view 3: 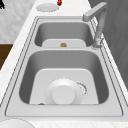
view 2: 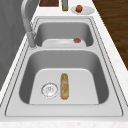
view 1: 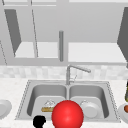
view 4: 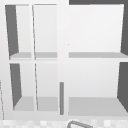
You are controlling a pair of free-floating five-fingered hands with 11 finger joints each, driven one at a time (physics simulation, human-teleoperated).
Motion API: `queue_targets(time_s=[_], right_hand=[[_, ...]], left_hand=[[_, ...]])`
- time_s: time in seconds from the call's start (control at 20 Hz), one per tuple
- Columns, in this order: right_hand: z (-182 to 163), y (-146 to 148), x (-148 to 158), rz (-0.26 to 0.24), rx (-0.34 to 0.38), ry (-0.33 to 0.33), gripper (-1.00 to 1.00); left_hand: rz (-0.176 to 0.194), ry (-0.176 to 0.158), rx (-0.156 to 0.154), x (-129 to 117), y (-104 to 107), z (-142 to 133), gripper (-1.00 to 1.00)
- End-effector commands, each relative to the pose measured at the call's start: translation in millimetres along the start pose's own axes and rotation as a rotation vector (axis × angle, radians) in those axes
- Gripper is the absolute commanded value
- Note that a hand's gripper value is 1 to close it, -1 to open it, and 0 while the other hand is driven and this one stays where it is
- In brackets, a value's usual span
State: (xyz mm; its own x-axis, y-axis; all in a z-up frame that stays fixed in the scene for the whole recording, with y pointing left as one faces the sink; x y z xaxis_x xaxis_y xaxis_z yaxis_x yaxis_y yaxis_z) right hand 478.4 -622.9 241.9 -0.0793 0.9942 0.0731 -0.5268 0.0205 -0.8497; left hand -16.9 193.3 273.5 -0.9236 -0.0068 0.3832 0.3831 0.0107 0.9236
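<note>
A large red ball (view 1: 67, 114) fills the bottom middle of the front view, in front of the double sink (view 1: 25, 100) and covering part of its front rim. My left hand (view 1: 39, 121) is a black shape just left of the ball, low over the front counter edge. It also appears as a black patch (view 3: 1, 3) at the top left corner of the right side view. A baguette (view 2: 64, 86) lies in the left basin beside the drain (view 2: 49, 89). A white plate (view 3: 63, 92) lies in the right basin with a small red-brown item (view 2: 77, 40) at its edge.
The faucet (view 1: 68, 73) rises behind the divider, its spout pointing right. On the right counter, a plate (view 2: 87, 10) holds an orange-red item (view 2: 79, 8), with a bottle (view 2: 64, 5) next to it. Another plate (view 3: 47, 7) sits on the left counter. Open cabinet shelves (view 4: 95, 103) hang above.
</note>
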Motion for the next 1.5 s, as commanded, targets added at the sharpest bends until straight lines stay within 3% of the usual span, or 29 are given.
queue_targets(time_s=[0.0,0.55,0.6,0.65,1.45], right_hand=[[10.2,9.7,0.9,0.004,-0.037,-0.001,1.0],[9.3,9.0,0.1,0.007,-0.047,0.002,1.0],[9.9,10.2,0.6,0.01,-0.05,0.003,-1.0],[12.8,9.4,1.2,0.028,-0.07,0.016,-1.0],[36.7,-26.1,-14.1,0.039,-0.057,0.009,-1.0]], left_hand=[[0.0,0.0,0.0,0.0,0.0,0.0,0.0],[0.0,0.0,0.0,0.0,0.0,0.0,0.0],[0.0,0.0,0.0,0.0,0.0,0.0,0.0],[0.0,0.0,0.0,0.0,0.0,0.0,0.0],[0.0,0.0,0.0,0.0,0.0,0.0,0.0]])
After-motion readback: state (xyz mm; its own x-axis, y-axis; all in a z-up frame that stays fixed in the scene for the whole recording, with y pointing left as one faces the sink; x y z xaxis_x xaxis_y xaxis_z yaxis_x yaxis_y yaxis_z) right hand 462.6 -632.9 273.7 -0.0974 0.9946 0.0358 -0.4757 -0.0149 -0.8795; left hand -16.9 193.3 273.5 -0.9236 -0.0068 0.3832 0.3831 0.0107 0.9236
